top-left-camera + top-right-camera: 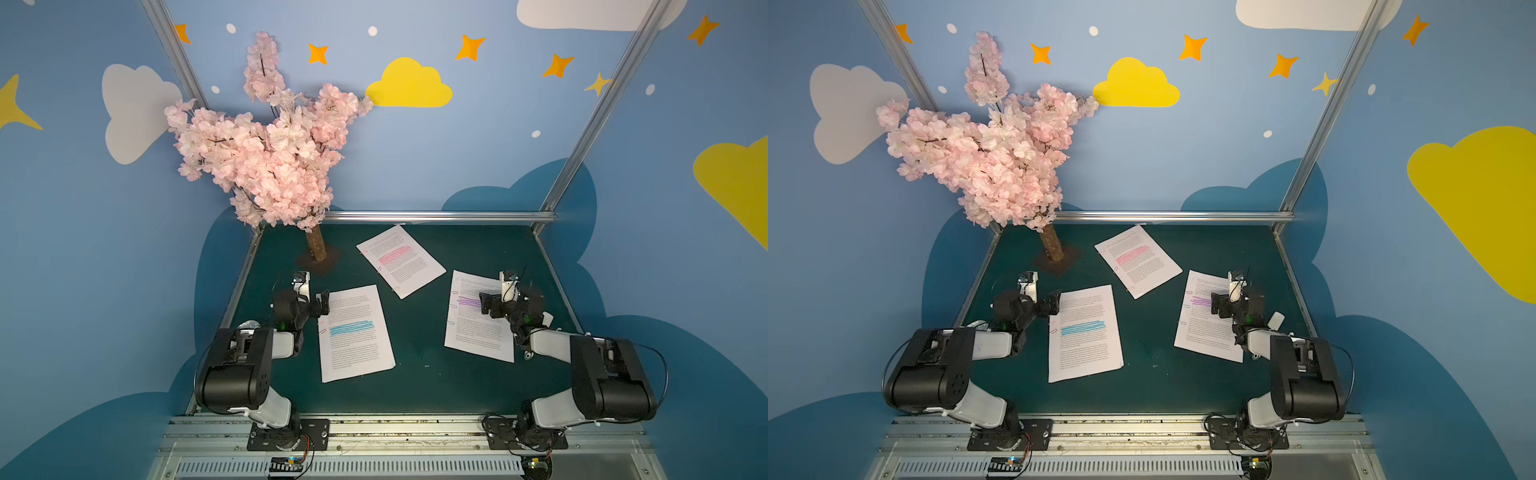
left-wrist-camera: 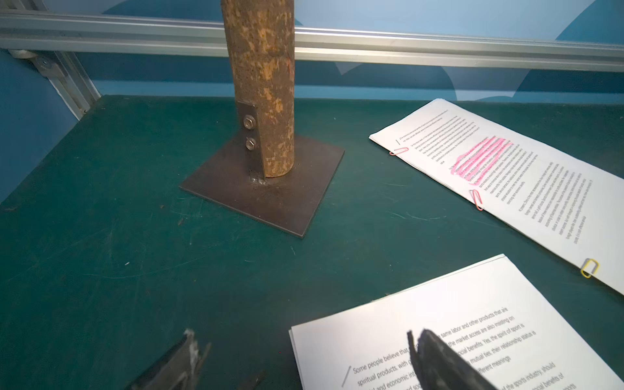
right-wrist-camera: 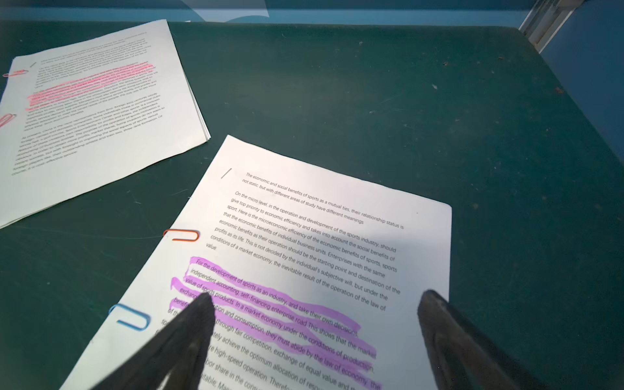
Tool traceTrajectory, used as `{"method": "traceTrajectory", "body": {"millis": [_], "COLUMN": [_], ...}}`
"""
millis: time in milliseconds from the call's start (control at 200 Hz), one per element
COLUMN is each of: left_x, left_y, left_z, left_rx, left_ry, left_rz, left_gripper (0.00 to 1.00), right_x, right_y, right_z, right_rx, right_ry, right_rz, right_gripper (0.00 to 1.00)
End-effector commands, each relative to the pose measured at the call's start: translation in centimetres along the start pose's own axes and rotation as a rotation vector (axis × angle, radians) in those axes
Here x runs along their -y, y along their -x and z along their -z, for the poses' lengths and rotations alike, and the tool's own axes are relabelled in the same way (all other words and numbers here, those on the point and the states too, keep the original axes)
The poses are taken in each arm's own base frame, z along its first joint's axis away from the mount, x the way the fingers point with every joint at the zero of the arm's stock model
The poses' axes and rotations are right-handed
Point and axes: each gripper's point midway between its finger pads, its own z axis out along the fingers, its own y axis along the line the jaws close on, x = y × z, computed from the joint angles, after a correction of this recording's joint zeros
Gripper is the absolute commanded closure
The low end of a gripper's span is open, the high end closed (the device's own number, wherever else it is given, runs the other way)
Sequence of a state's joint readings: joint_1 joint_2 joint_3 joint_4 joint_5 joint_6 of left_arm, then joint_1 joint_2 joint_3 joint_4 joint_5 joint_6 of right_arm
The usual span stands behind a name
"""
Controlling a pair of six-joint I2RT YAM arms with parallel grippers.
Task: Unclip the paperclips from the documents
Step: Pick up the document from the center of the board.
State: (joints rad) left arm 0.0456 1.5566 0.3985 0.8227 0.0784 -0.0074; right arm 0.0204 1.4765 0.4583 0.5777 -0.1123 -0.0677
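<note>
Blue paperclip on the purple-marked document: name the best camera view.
Right wrist: the blue paperclip is large and sharp, clipped to the document. Both top views show a faint speck; the left wrist view misses it.

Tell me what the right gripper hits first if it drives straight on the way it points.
Most likely the purple-highlighted document: the open right gripper angles down over its page, jaws astride the highlighted lines, so paper comes before the blue paperclip on its edge. Depth is unclear.
</note>
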Motion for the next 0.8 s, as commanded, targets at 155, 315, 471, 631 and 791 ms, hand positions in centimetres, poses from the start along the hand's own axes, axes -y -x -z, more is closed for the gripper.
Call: {"method": "traceTrajectory", "body": {"millis": [155,315,471,631,791], "left_x": [0.0,0.0,-0.2,-0.3,-2.5], "left_y": [0.5,0.6,0.7,0.5,3.0], "left_z": [0.2,0.2,0.1,0.1,0.2], "left_rx": [0.014,0.016,0.016,0.009,-0.055], "left_ry": [0.009,0.009,0.011,0.012,0.147], "left_rz": [-0.007,-0.006,0.006,0.009,0.065], "left_gripper": [0.01,0.01,0.01,0.01,0.01], "right_x": [0.3,0.2,0.2,0.3,1.7], "right_y": [1.1,1.1,1.1,1.1,3.8], "right_z": [0.0,0.0,0.0,0.0,-0.2], "right_rx": [0.019,0.019,0.02,0.02,0.061], "right_ry": [-0.008,-0.007,-0.006,-0.007,-0.086], "right_rz": [-0.002,-0.002,-0.004,-0.004,-0.052], "right_gripper": [0.05,0.05,0.05,0.05,0.05]}}
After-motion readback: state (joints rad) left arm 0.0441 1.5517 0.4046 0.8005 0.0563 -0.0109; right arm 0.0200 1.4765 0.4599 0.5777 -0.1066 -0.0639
